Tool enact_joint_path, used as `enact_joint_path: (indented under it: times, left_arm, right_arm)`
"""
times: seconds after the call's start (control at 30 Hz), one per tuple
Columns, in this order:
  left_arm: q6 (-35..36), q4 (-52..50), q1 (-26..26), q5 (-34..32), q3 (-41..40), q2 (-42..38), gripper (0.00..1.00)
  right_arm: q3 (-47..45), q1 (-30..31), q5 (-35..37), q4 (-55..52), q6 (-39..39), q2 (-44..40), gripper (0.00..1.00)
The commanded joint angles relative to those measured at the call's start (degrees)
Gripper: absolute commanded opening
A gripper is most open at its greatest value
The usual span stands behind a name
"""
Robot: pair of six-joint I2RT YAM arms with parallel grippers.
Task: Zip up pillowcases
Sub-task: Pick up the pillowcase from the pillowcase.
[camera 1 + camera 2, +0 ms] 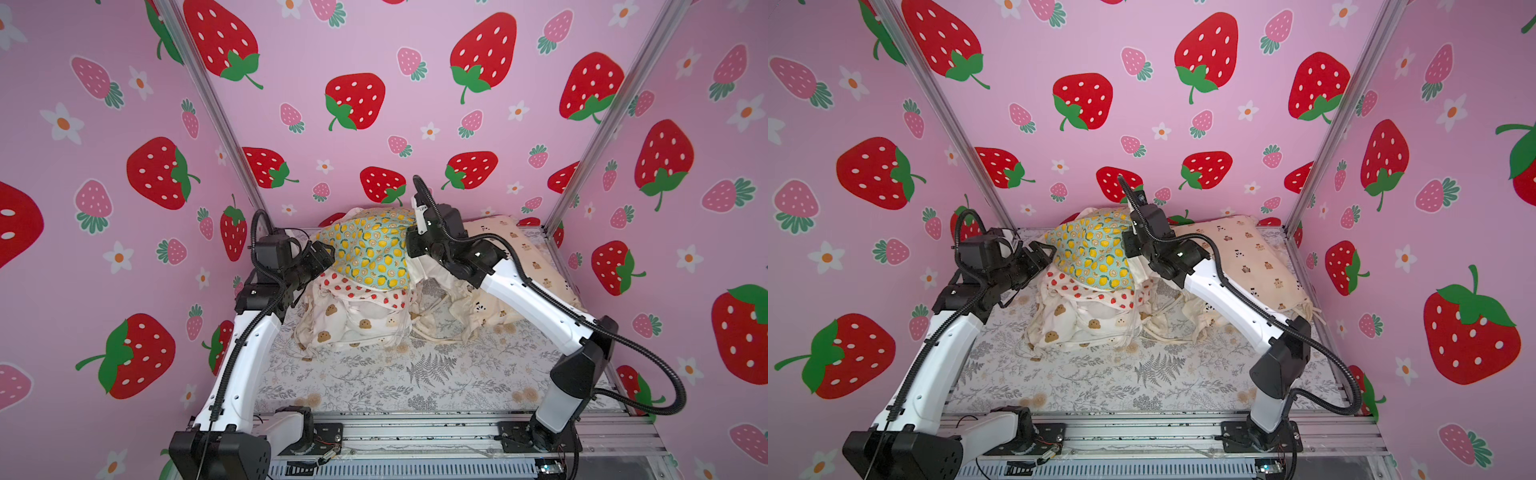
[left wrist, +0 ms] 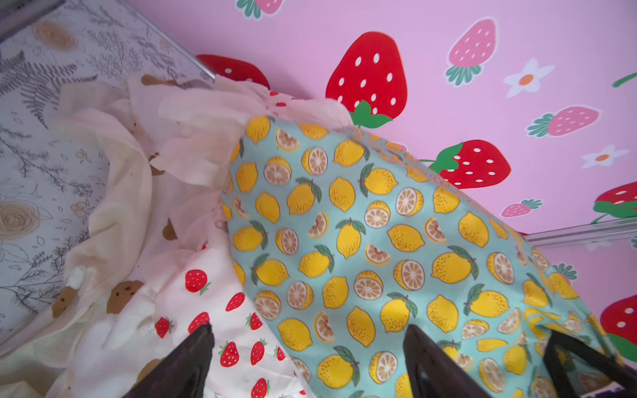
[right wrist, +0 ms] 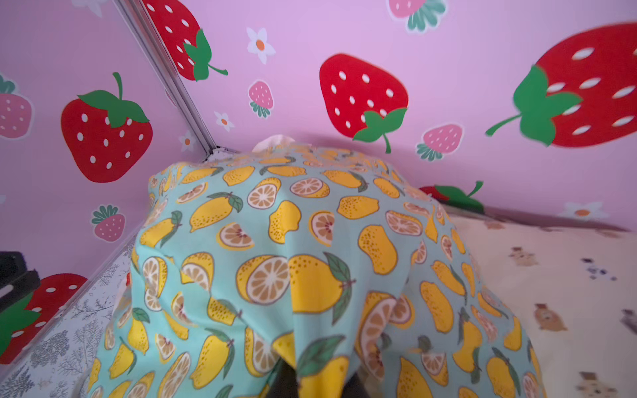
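The mint lemon pillowcase lies puffed on top of a pile. Under it are the white strawberry pillowcase and the cookie pillowcase. The cream bear pillowcase lies to the right. My right gripper is shut on a pinched fold of the lemon pillowcase at its right edge. My left gripper stands open at the pile's left side, its fingers spanning the border between lemon fabric and strawberry fabric. No zipper shows.
A grey fern-print sheet covers the table in front of the pile. Pink strawberry walls close the back and both sides, with metal posts at the corners. A metal rail runs along the front edge.
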Motion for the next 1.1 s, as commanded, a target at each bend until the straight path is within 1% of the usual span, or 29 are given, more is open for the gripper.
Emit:
enact_joint_path:
  times: [0.0, 0.1, 0.13, 0.2, 0.33, 0.4, 0.47, 0.53, 0.63, 0.67, 0.77, 0.83, 0.87, 0.93, 1.0, 1.07]
  left_arm:
    - [2.02, -4.50, 0.25, -0.05, 3.73, -1.05, 0.89]
    - [2.66, -5.80, 0.29, 0.40, 3.91, -2.10, 0.90]
    - [2.69, -5.80, 0.26, 0.94, 3.78, -2.29, 0.90]
    - [2.56, -5.85, 0.26, 2.33, 3.03, -2.47, 0.90]
    - [1.90, -3.74, -1.52, 4.66, 0.08, -2.05, 0.90]
    - [2.54, -2.97, -5.21, 3.61, -0.98, -1.01, 0.90]
    - [2.43, -1.50, -9.75, 1.84, -2.02, 0.08, 0.90]
    - [1.69, 1.46, -14.13, -0.18, -4.43, 0.84, 0.90]
    - [0.22, 6.21, -19.49, -2.25, -8.06, 2.02, 0.90]
    - [-0.57, 7.66, -21.22, -3.07, -9.48, 2.28, 0.90]
    - [-1.60, 14.07, -26.10, -4.82, -13.98, 2.15, 0.89]
    - [0.08, 17.80, -30.00, -6.19, -16.05, 2.05, 0.89]
    - [1.02, 19.69, -31.46, -8.17, -16.99, 2.14, 0.89]
    - [1.90, 22.63, -32.81, -8.01, -18.75, 2.36, 0.91]
    - [3.20, 27.56, -33.08, -6.85, -21.99, 1.61, 0.93]
    - [4.79, 29.55, -33.50, -7.43, -24.41, 0.30, 0.96]
  right_arm:
    - [3.01, -3.49, -0.12, -2.74, -8.72, -5.59, 0.08]
    - [2.55, -6.39, -2.73, -9.31, -8.55, -9.70, 0.08]
    - [1.29, -7.59, -4.63, -10.70, -7.95, -11.14, 0.08]
    - [-3.75, -11.43, -8.84, -12.58, -5.39, -15.66, 0.08]
    - [-17.62, -19.21, -14.86, -12.84, -4.32, -22.95, 0.11]
    - [-23.87, -25.06, -20.29, -11.74, -3.21, -25.21, 0.12]
    - [-27.96, -28.65, -21.38, -11.43, -4.06, -25.94, 0.12]
    - [-30.10, -31.89, -22.21, -12.43, -4.67, -25.47, 0.12]
    - [-33.22, -37.20, -29.50, -10.73, -1.67, -25.81, 0.12]
    - [-33.79, -38.24, -31.81, -9.97, 0.08, -26.14, 0.12]
    - [-33.18, -38.70, -33.36, -10.14, 4.40, -27.35, 0.11]
    - [-32.73, -38.88, -34.88, -10.21, 7.24, -27.79, 0.11]
    - [-32.33, -38.96, -35.68, -10.39, 8.45, -27.78, 0.12]
    - [-31.38, -39.30, -35.74, -11.47, 10.51, -27.62, 0.11]
    - [-30.89, -39.59, -36.53, -11.61, 12.29, -27.54, 0.11]
    - [-30.33, -39.61, -36.94, -12.01, 13.21, -27.36, 0.11]
